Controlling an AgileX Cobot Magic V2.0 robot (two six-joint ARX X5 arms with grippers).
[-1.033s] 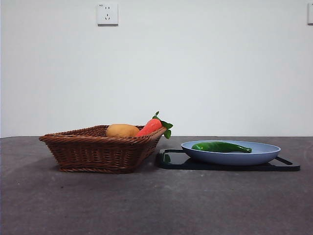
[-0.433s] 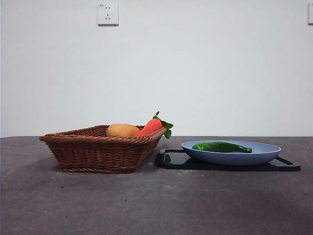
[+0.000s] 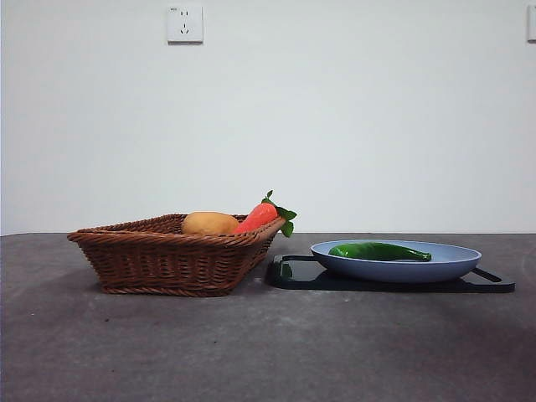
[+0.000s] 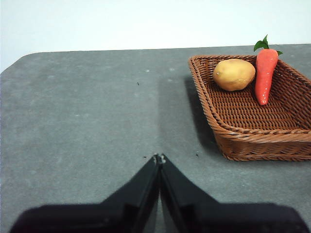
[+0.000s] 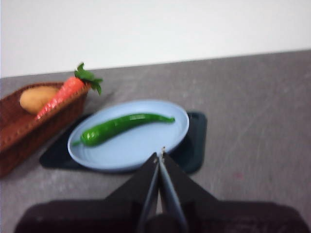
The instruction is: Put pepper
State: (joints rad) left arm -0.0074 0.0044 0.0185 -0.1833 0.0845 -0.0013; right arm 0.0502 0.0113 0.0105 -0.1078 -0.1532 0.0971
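Pepper waiting on the plate, both claws clenched.
Glossy dark-green pepper (image 5: 121, 126) lies across the pale-blue plate (image 5: 146, 150); right gripper (image 5: 159, 156), at six o'clock of it, should open wide and take mid-body.

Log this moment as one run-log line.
pepper: on plate | left end effector: shut, idle | right end effector: shut, near plate

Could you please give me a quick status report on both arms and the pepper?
Left tool shut, empty, short of basket. Right tool shut, empty, near plate. Pepper lying on plate, untouched. Nothing in the way.
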